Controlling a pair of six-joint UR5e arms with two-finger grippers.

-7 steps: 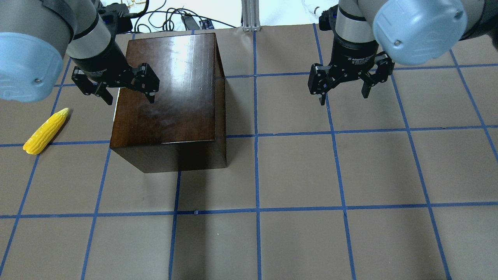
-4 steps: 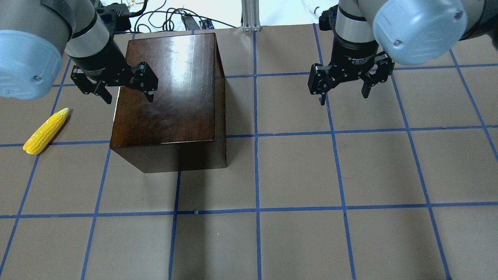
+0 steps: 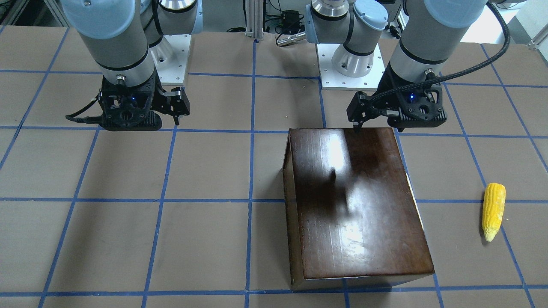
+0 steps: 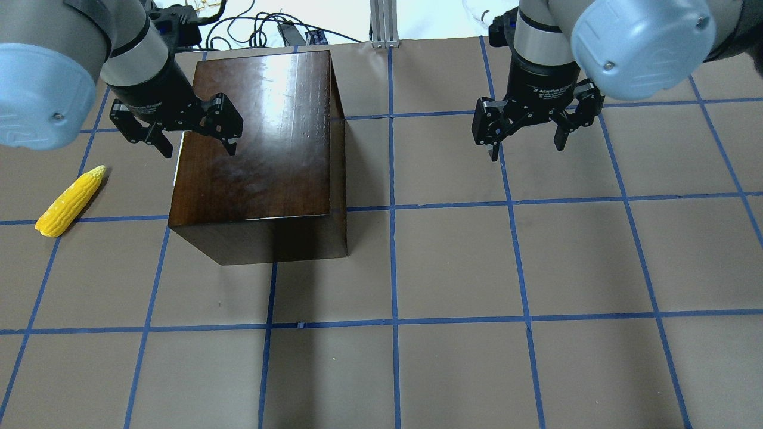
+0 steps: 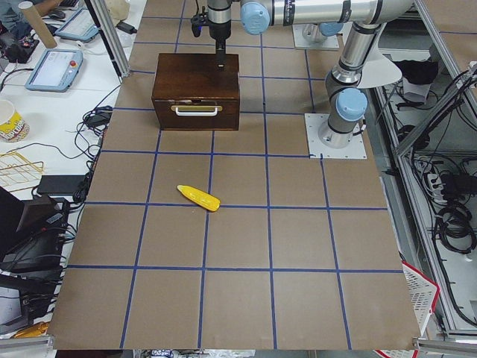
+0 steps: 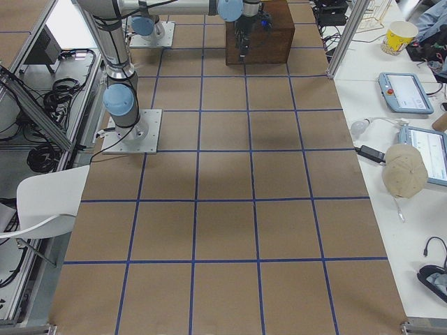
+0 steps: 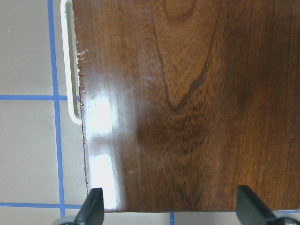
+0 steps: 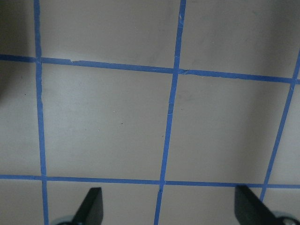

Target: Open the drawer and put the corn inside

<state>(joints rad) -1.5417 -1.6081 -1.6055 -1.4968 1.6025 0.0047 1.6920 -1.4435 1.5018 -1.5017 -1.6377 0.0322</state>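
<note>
- The table (image 4: 453,268) is covered with brown paper, and a grid of squares is marked on it in blue tape.
- A glossy dark-brown box (image 4: 262,137) is set on the robot's left half of the table. The drawer (image 5: 195,121) is seen shut in the face turned toward the robot's left, with a white handle (image 7: 65,61) fixed across it.
- The corn (image 4: 70,201) is laid flat on the paper on the drawer's side of the box, well apart from it and touched by nothing.
- The left gripper (image 4: 197,143) is held above the box's top near the handle edge, fingers spread wide, with nothing between them.
- The right gripper (image 4: 527,146) is held over bare paper, likewise spread wide and empty.
- Each arm is bolted to a white base plate (image 3: 349,64).
- White benches are seen beyond the table's far side, where a teach pendant (image 5: 54,68) and a paper cup (image 6: 400,35) are kept. A white chair (image 6: 42,202) is placed behind the robot.
</note>
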